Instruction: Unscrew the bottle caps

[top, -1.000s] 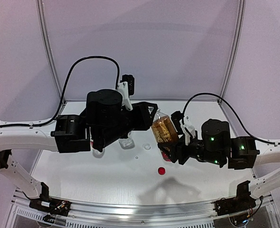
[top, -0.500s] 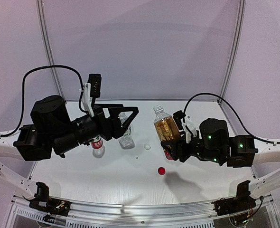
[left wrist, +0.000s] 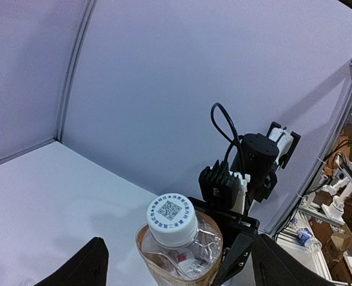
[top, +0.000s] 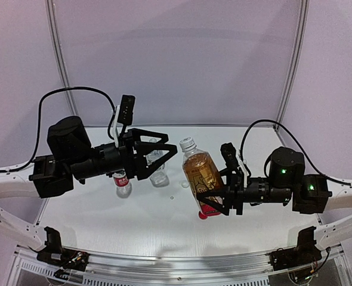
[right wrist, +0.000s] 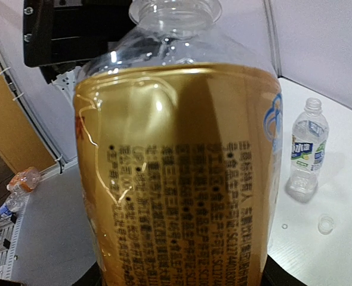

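My right gripper (top: pixel 215 194) is shut on the amber bottle (top: pixel 202 176), holding it above the table, tilted with its neck toward the left. Its blue-and-white cap (top: pixel 187 143) is on the neck. In the left wrist view that cap (left wrist: pixel 172 219) faces the camera between my left gripper's (left wrist: pixel 179 269) open fingers, not touching them. The left gripper (top: pixel 169 156) hangs just left of the cap. In the right wrist view the amber bottle (right wrist: pixel 176 179) fills the frame. A red cap (top: pixel 203 215) and a white cap (top: pixel 185 184) lie loose on the table.
An uncapped clear bottle with a green-blue label (right wrist: pixel 306 155) stands on the table behind the left fingers (top: pixel 158 174). A red-label bottle (top: pixel 122 182) stands under the left arm. The white cap (right wrist: pixel 326 223) lies near the green-blue bottle.
My left gripper let go of the amber bottle's cap, opened and drew back left, then came partway back. The right arm moved the bottle lower and left.
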